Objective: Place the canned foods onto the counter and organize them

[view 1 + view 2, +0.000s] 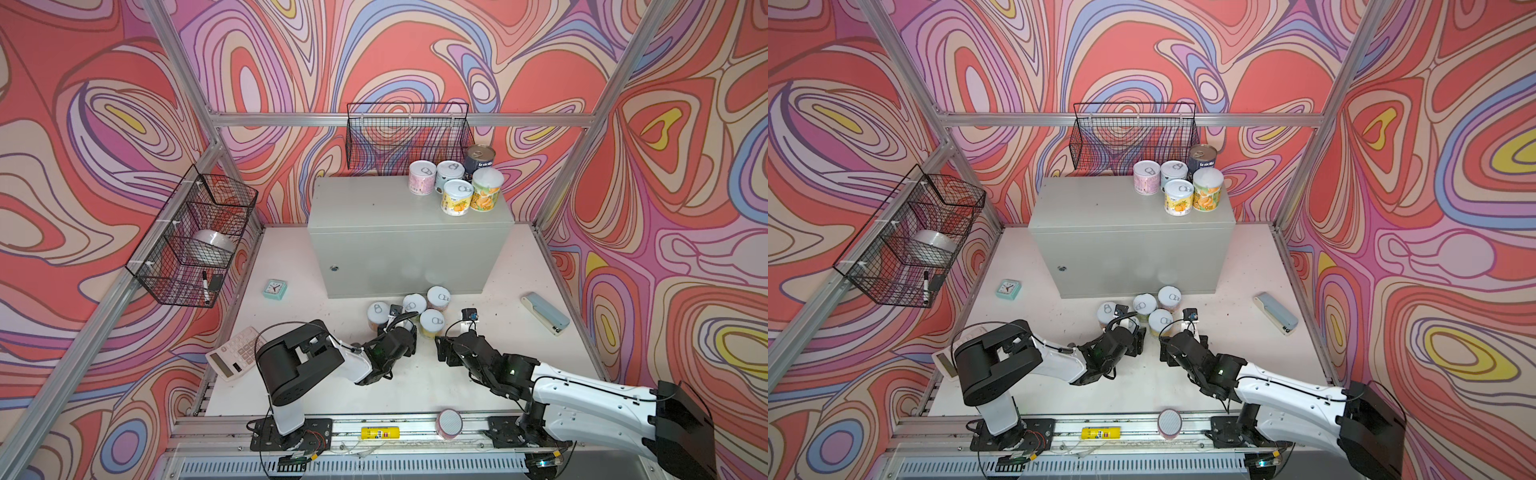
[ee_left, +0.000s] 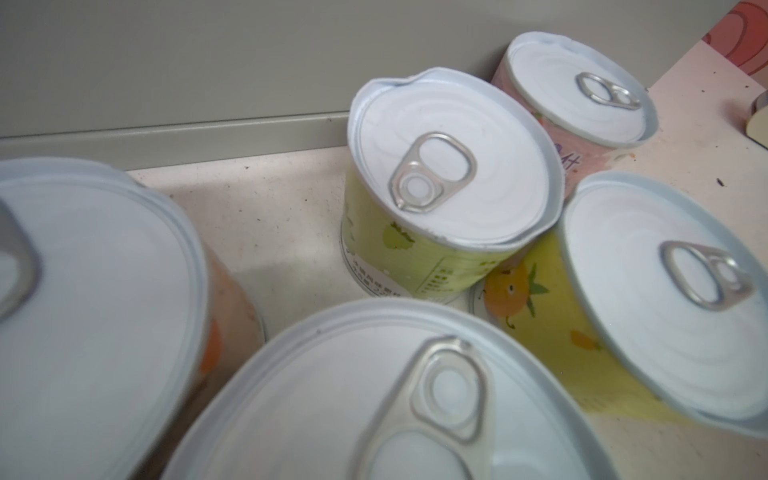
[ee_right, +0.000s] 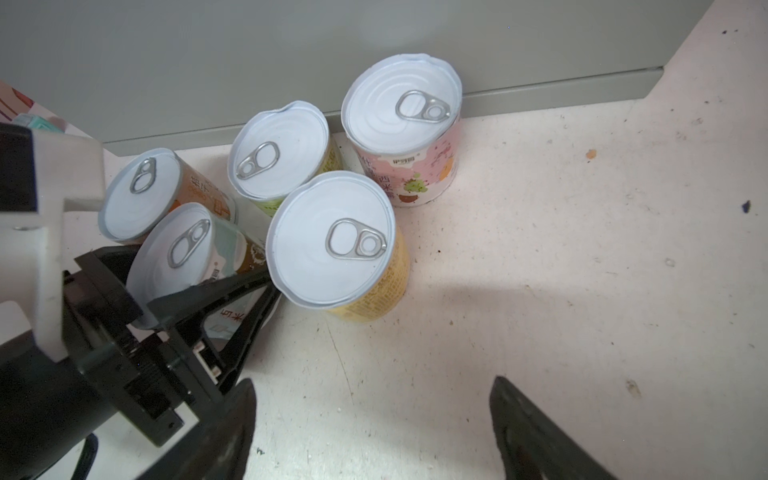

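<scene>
The counter (image 1: 374, 208) is a grey box with several canned foods grouped at its back right: pink (image 1: 422, 178), dark blue (image 1: 480, 160) and yellow (image 1: 457, 197) among them. More cans stand on the table before it: orange-labelled (image 3: 141, 191), green (image 3: 278, 153), pink (image 3: 401, 108), yellow (image 3: 332, 241). My left gripper (image 1: 405, 330) straddles a teal can (image 3: 183, 249), its black fingers (image 3: 216, 291) against both sides. In the left wrist view that can's lid (image 2: 332, 395) is close under the camera. My right gripper (image 3: 372, 386) stands open over bare table beside the yellow can.
A small teal clock (image 1: 274, 289) and a calculator (image 1: 232, 353) lie on the left, a stapler (image 1: 544, 313) on the right. A pink roll (image 1: 450, 422) and a yellow tube (image 1: 379, 433) rest on the front rail. Wire baskets (image 1: 407, 137) hang on the walls.
</scene>
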